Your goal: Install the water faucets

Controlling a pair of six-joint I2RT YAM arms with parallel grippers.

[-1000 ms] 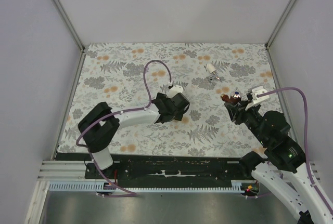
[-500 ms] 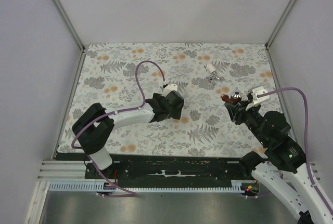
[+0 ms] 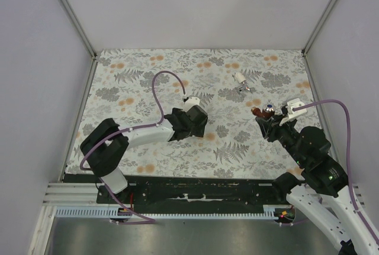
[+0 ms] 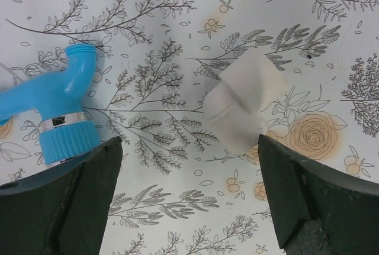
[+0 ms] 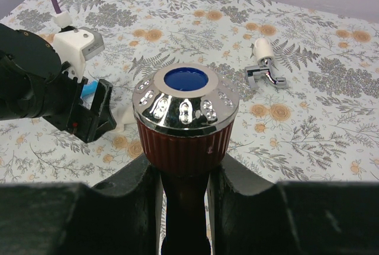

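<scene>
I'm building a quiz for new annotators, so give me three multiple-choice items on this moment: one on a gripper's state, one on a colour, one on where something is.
1. The left gripper is:
A) open and empty
B) shut on a faucet
C) shut on a fitting

2. On the reddish-brown faucet in the right gripper, the disc in the knob's top is:
A) red
B) blue
C) green

3. The white-silver faucet is:
A) in the left gripper
B) in the right gripper
C) lying on the tablecloth

Answers:
1. A, its fingers stand wide apart with nothing held between them.
2. B, a blue disc sits inside the chrome rim.
3. C, it lies alone, apart from both grippers.
</scene>
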